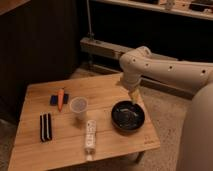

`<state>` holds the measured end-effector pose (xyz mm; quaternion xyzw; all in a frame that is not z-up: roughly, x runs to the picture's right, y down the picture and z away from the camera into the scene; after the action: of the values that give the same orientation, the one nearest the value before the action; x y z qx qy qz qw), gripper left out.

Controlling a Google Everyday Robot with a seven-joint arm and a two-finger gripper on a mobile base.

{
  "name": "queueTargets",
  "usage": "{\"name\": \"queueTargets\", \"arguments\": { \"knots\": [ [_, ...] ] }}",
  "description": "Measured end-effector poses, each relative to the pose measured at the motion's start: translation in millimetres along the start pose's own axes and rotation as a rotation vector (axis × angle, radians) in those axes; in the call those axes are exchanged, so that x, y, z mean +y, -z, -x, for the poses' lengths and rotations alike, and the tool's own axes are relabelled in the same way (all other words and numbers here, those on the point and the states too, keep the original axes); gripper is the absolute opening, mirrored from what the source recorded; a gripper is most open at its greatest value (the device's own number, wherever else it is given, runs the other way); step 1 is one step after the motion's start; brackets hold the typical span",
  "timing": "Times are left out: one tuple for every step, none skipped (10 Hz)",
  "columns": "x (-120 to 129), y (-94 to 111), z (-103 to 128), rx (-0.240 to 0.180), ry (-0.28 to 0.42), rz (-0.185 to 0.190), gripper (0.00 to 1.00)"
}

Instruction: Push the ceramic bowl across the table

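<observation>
1. Starting nearest, noting the white stick (90,134) lying by the front edge of the table (65,145), just left of the bowl (128,116).
2. Placing the bowl on the table's right part, close to the near right corner and well apart from the cup (78,106).
3. Judging the step as still before contact, with the hand (135,98) hanging over the bowl's far rim and apparently gripping nothing.
4. Needing to press low on the rim and aim through the bowl's middle, to stop the glossy bowl spinning or slipping aside.
5. Pushing nothing yet, noting that the near and right edges are close, while minding the stick and cup.
6. Losing the table's near left corner at the bottom border.
7. Failing to tell how far the hand is open, or whether it is touching the rim.
8. Losing the arm (165,70) at the right border.
</observation>
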<state>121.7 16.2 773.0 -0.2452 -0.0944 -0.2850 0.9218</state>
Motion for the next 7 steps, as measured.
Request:
{"name": "queueTargets", "arguments": {
  "knots": [
    [12.9, 0.0, -26.0, 0.011, -0.045, -0.002, 0.80],
    [24.8, -1.3, -49.2, 0.014, -0.080, -0.005, 0.80],
    [36.9, -3.9, -71.4, 0.009, -0.113, -0.010, 0.80],
    [55.1, -9.8, -99.9, 0.003, -0.158, -0.014, 0.80],
    [67.1, -14.4, -118.2, -0.005, -0.185, -0.017, 0.80],
    [78.6, -21.2, -139.4, -0.017, -0.215, -0.022, 0.80],
    [88.5, -31.2, -154.5, -0.033, -0.233, -0.026, 0.80]
  ]
}}
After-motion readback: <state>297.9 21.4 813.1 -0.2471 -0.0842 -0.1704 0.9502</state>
